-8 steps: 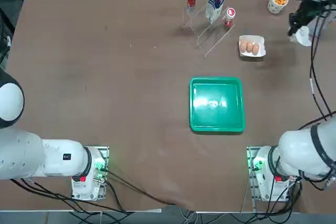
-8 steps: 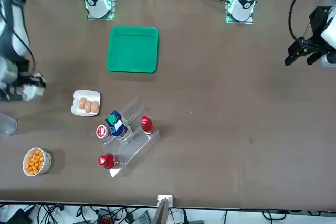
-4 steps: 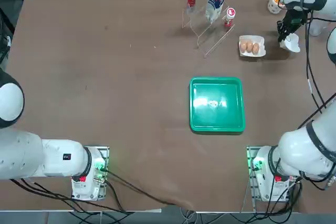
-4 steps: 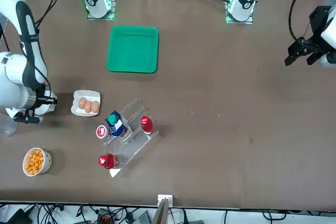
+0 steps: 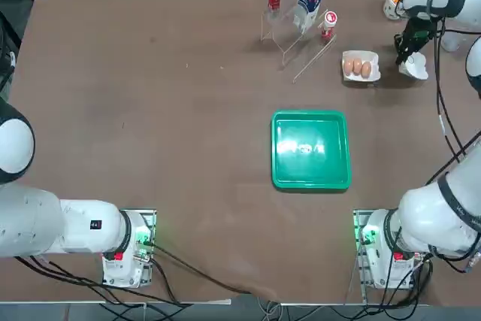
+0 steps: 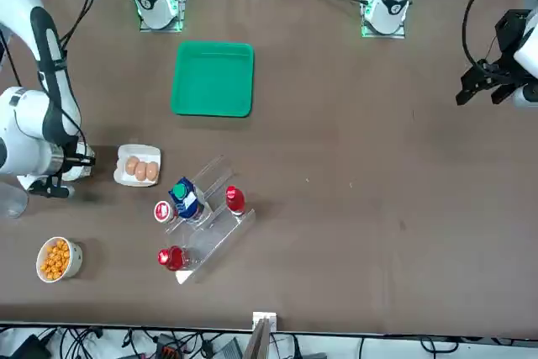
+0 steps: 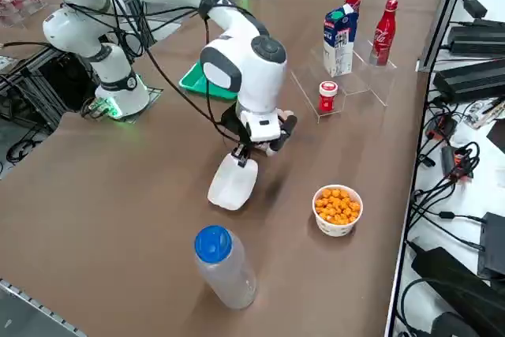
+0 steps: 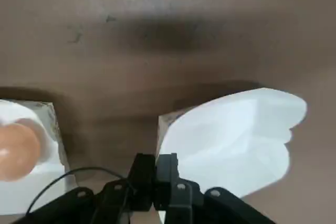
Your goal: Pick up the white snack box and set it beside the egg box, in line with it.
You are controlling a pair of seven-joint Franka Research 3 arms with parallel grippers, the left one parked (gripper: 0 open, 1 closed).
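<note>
Right gripper (image 7: 245,155) — jaws pinching the white snack box (image 7: 232,181) — just beside the egg box (image 5: 361,67)

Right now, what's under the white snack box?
The white snack box hangs tilted from the right gripper, shut on its edge. Beneath is bare brown table; whether its low corner touches is unclear.
</note>
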